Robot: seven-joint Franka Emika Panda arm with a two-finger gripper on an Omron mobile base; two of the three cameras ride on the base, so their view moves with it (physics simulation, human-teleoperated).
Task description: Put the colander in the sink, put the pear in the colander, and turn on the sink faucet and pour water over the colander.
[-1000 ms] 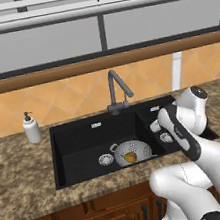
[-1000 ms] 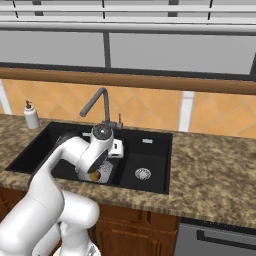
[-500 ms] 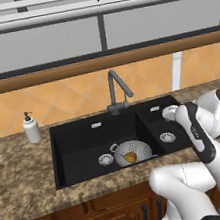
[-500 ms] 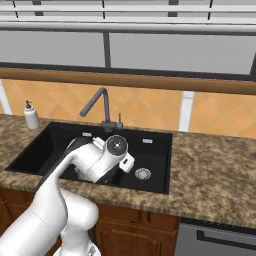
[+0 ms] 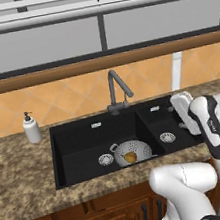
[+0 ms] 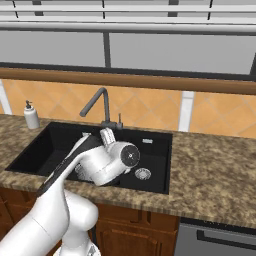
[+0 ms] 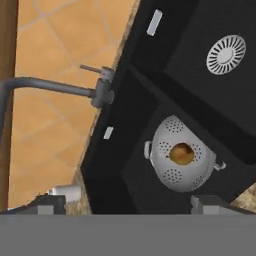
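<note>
The silver colander [image 5: 132,152] sits in the wide basin of the black sink [image 5: 81,139], close to the drain. The yellow-orange pear [image 5: 130,157] lies inside it. In the hand view the colander [image 7: 183,160] holds the pear [image 7: 181,153] below centre. The dark faucet [image 5: 114,88] stands behind the divider, its spout [image 7: 45,86] over the wide basin and its lever [image 7: 92,68] at the side. No water shows. My gripper [image 5: 176,116] hangs above the narrow basin, right of the colander. It is open and empty, with its fingertips [image 7: 50,205] far apart.
A white soap dispenser [image 5: 31,129] stands on the granite counter [image 5: 22,177] left of the sink. The narrow basin's drain [image 7: 226,54] is bare. A tiled backsplash and window run behind the faucet [image 6: 98,102]. My arm covers the colander in the right base view.
The arm has swung right and risen away from the colander, carrying the empty gripper over the narrow basin. Colander and pear have stayed put.
</note>
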